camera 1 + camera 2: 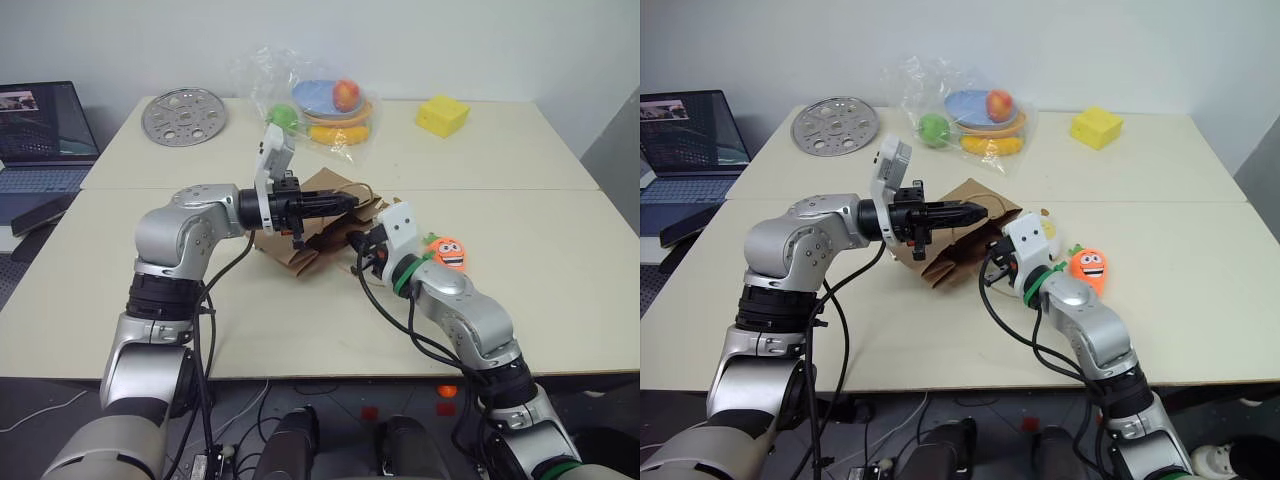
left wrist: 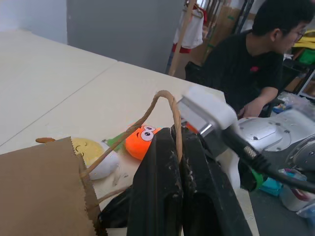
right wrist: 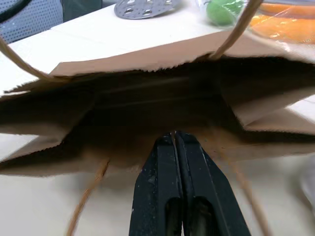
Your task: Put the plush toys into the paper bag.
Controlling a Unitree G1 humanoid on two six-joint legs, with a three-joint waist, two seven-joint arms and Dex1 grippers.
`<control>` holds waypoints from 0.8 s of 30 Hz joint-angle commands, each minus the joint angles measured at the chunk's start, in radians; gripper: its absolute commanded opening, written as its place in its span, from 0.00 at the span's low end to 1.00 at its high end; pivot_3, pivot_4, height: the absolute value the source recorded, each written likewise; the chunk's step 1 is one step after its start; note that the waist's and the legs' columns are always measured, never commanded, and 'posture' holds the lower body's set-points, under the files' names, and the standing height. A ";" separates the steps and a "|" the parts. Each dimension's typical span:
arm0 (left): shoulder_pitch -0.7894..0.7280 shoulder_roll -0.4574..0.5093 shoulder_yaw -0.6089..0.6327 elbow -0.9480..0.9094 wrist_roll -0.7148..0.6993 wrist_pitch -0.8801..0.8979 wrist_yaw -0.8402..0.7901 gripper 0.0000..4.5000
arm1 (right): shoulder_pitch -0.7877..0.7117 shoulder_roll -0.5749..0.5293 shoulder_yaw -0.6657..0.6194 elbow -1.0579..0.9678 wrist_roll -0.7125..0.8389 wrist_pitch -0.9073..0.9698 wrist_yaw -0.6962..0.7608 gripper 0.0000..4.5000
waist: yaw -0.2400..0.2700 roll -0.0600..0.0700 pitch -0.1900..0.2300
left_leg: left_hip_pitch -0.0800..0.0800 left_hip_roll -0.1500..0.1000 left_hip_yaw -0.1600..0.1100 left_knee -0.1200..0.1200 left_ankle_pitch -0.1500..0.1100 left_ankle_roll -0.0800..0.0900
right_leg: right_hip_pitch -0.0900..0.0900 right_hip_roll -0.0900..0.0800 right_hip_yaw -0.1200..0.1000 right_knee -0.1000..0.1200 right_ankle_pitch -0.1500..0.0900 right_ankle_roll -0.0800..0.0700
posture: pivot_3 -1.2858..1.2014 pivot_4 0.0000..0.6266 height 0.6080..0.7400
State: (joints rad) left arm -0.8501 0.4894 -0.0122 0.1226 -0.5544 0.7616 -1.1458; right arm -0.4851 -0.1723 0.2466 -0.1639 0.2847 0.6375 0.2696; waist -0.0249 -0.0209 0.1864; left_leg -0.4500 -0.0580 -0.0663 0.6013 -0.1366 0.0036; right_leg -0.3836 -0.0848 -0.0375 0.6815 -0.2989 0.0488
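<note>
Left claw (image 1: 975, 211) is clamped on a beige loop handle (image 2: 165, 98) of the paper bag (image 1: 955, 255), lifting that side of the mouth off the bench (image 1: 1200, 300). Right claw (image 3: 173, 140), fingers pressed together, sits at the bag's lower lip; whether it pinches paper, cannot tell. Bag mouth gapes toward the right arm, dark inside, nothing visible in it. Both plush toys lie on the bench just beyond the mouth: carrot (image 1: 1089, 267) and white egg-shaped toy (image 2: 93, 155), side by side. Judgement: bag being opened, neither toy loaded yet; both placements remain.
</note>
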 commanded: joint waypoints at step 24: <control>-0.059 0.156 0.145 0.099 0.052 -0.260 0.101 0.00 | -0.025 0.151 0.078 0.390 -0.259 -0.062 0.000 0.01 | -0.002 0.000 0.000 | 0.011 0.001 0.001 -0.002 0.001 -0.002 | 0.002 0.002 0.002 0.000 0.001 -0.002 | 0.52 0.24 1.00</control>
State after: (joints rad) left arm -0.8688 0.6336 0.0886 0.1882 -0.5325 0.5873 -1.0681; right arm -0.5300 -0.0093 0.3170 0.2072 0.0526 0.5281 0.2817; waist -0.0269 -0.0208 0.1864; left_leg -0.4359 -0.0576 -0.0657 0.5984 -0.1358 0.0019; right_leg -0.3792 -0.0832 -0.0355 0.6813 -0.2980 0.0474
